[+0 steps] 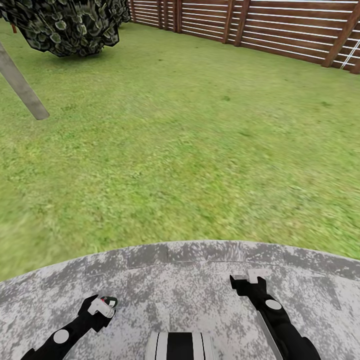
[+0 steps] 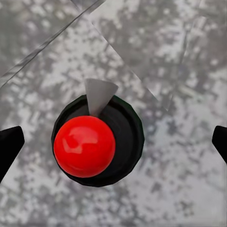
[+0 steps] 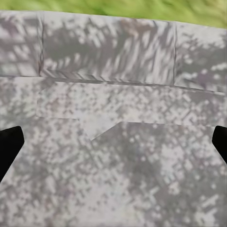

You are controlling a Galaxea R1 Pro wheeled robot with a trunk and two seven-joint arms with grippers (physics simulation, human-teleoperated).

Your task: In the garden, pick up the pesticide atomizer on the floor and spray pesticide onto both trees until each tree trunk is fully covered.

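Observation:
The pesticide atomizer (image 2: 85,145) stands on grey stone paving, seen from above as a black round body with a glossy red ball top and a grey spout. My left gripper (image 2: 113,144) hangs open over it, with a dark fingertip at each side and apart from it. In the head view the atomizer (image 1: 109,301) is a small dark shape at the tip of the left gripper (image 1: 100,307). My right gripper (image 1: 253,279) is open over bare stone (image 3: 113,156). A pale grey tree trunk (image 1: 22,85) leans at far left. A dark-green leafy bush stands beyond it.
The curved stone paving (image 1: 180,270) ends at a wide grass lawn (image 1: 190,140) stretching ahead. A brown slatted wooden fence (image 1: 280,25) closes the far side and right corner. My base (image 1: 180,346) shows at the bottom centre.

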